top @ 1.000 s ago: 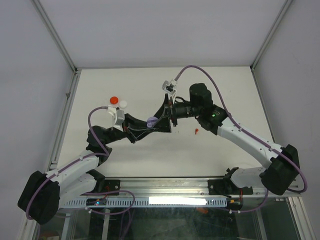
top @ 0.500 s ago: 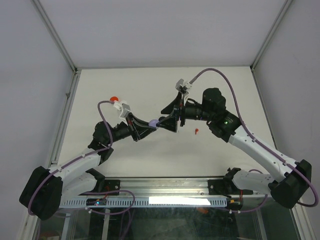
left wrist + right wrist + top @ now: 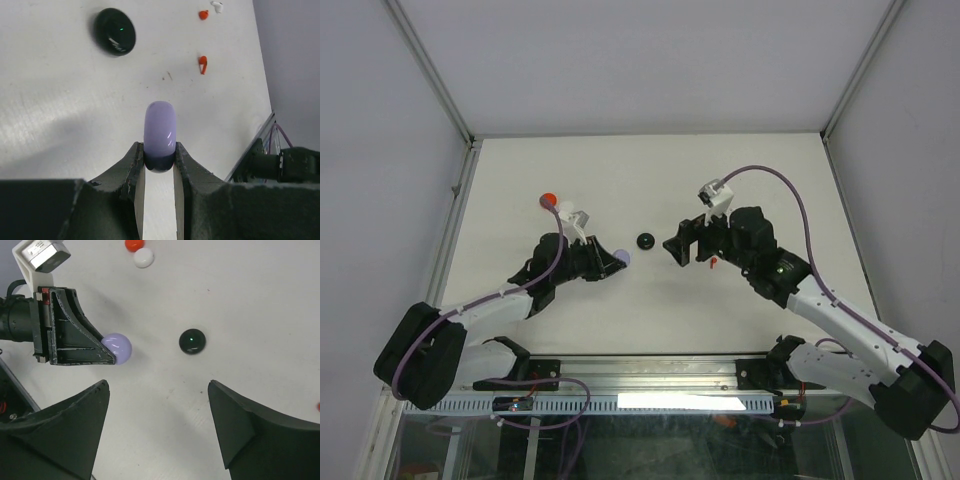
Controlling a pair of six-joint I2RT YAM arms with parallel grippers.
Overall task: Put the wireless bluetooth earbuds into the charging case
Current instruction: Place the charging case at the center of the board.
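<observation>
Along the near edge of the desk [image 3: 650,325] the two arm bases stand well apart, with bare surface between them. Nearer the middle, the left hand [image 3: 607,263] is clamped on a lavender case [image 3: 621,258], held edge-on between its fingers [image 3: 136,165]. Facing it, the right hand [image 3: 676,250] has its jaws wide apart and grips nothing. A black case [image 3: 645,241] lies between the two hands, free on every side. One red earbud [image 3: 713,263] lies close beside the right hand. A second red earbud [image 3: 203,14] and a white earbud [image 3: 217,6] lie farther toward the right edge. Near the left edge, a red case [image 3: 548,199] and a white case [image 3: 565,207] sit just beside each other. That makes four cases and three earbuds in view. Beyond them, open matte white surface runs to the far edge, under pale grey walls [image 3: 650,60].
</observation>
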